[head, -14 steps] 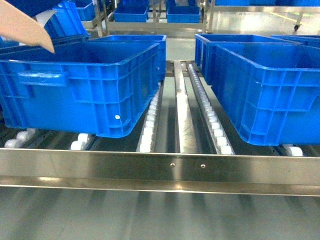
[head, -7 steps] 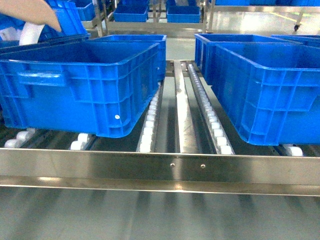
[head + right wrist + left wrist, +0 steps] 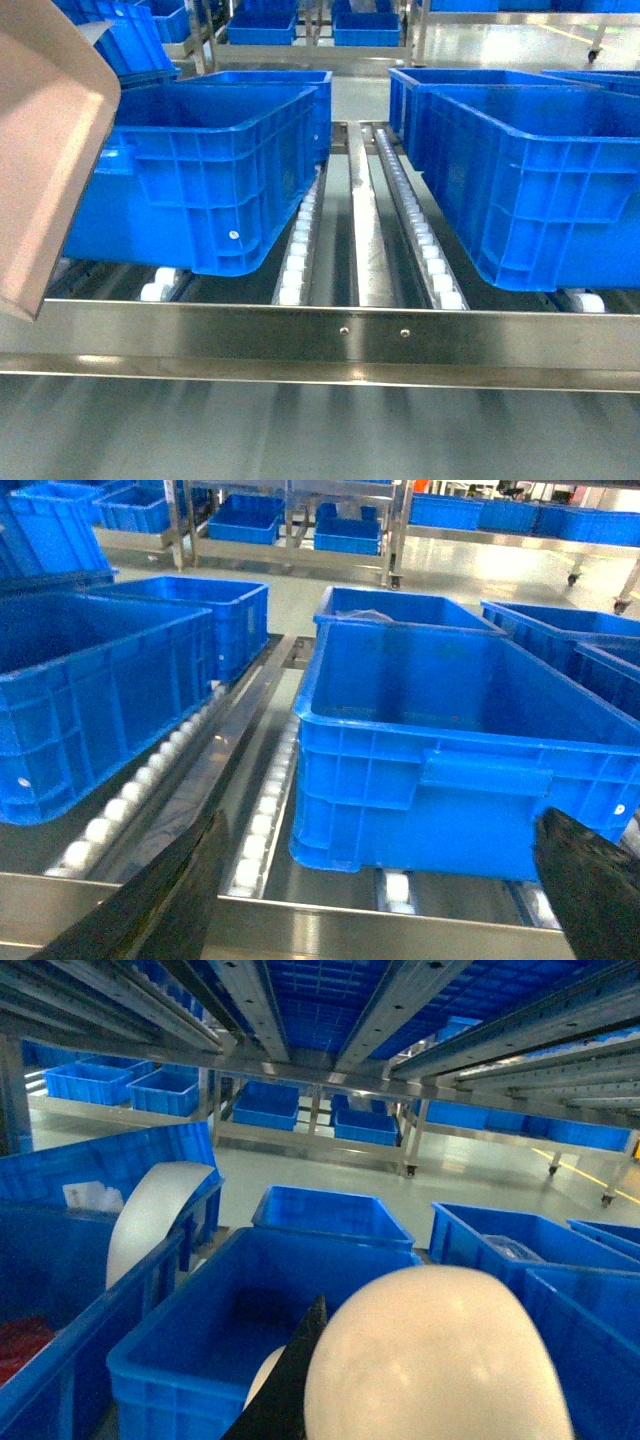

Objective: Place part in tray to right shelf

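Two large blue crates (image 3: 210, 170) (image 3: 530, 180) (ribbed sides), more crates (image 3: 365, 25) behind

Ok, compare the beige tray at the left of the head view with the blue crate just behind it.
The tray is beige and smooth; the blue crate is blue and ribbed. The tray is tilted, off the rollers; the crate sits flat on the shelf rollers. The tray is cropped by the frame; the crate's front corner shows. Both look plastic.
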You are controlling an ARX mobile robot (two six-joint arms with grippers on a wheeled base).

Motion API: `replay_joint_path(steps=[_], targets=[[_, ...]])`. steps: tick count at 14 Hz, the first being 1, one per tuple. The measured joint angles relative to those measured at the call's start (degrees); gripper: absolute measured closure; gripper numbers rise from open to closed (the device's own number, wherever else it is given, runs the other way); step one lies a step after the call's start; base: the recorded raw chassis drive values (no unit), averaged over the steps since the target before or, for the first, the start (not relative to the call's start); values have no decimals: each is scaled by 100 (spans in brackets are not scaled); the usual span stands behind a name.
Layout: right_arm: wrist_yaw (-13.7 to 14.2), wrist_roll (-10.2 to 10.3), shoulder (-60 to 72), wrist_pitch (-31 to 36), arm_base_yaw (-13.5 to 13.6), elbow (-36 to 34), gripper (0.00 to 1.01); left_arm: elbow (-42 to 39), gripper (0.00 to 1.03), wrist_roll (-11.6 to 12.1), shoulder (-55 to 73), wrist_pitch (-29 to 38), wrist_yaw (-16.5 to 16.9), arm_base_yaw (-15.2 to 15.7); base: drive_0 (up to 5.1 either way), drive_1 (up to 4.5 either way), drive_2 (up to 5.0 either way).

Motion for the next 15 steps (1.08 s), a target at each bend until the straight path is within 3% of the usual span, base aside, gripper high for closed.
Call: replay_joint_path(steps=[1, 3, 4, 5, 7, 9, 10, 15], targets=[[-114, 208, -149, 782, -166, -323, 19, -501, 88, 46, -267, 212, -22, -22, 0, 0, 0], [-433, 389, -656, 743, -645, -835, 47, -1263, 88, 219, -723, 448, -111, -151, 0, 0, 0], [-619, 400, -815, 686, -785, -957, 60, -1556, 88, 280, -901, 509, -160, -197, 0, 0, 0], [-787, 407, -1036, 636, -916, -1073, 73, -1825, 88, 302, -1084, 562, -476, -476, 0, 0, 0], [-1029, 404, -1436, 457, -1207, -1305, 100, -2251, 88, 474, -1486, 564, -575, -520, 0, 0, 0], [-1392, 417, -1775, 247, -1469, -1443, 99, -2704, 88, 588, -1808, 212, -699, -501, 0, 0, 0], [-1770, 422, -1987, 129, -1963, -1532, 99, -2870, 88, 605, -2026, 205, -710, -474, 0, 0, 0], [-1856, 448, -2671, -219, -1982, -1814, 99, -3322, 88, 627, -3095, -466, -710, -487, 0, 0, 0]])
